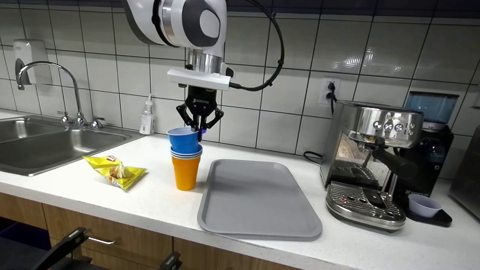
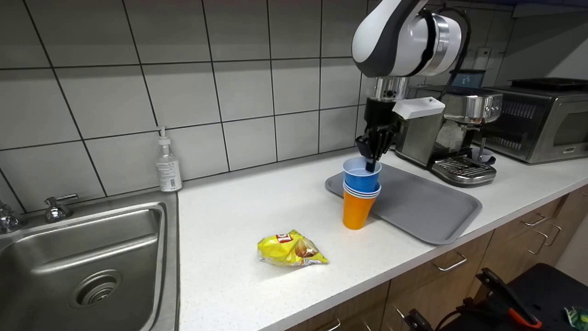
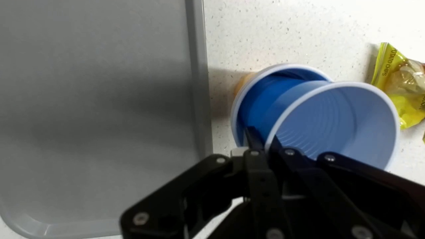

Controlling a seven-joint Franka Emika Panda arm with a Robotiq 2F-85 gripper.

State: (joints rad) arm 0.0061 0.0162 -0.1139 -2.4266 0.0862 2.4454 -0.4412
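Note:
My gripper is shut on the near-vertical rim wall of a blue cup. In the wrist view one finger is inside the cup and one outside, with the rim between them. The blue cup sits raised partway out of a stack of cups, its lower part inside the stack. The stack's lowest visible cup is orange and stands upright on the white counter, with several pale rims above it. A grey tray lies beside the stack. A yellow chip bag lies on the stack's other side.
A steel sink with a faucet is at one end of the counter. A soap bottle stands by the wall. A coffee machine, a small white bowl and a microwave oven stand beyond the tray.

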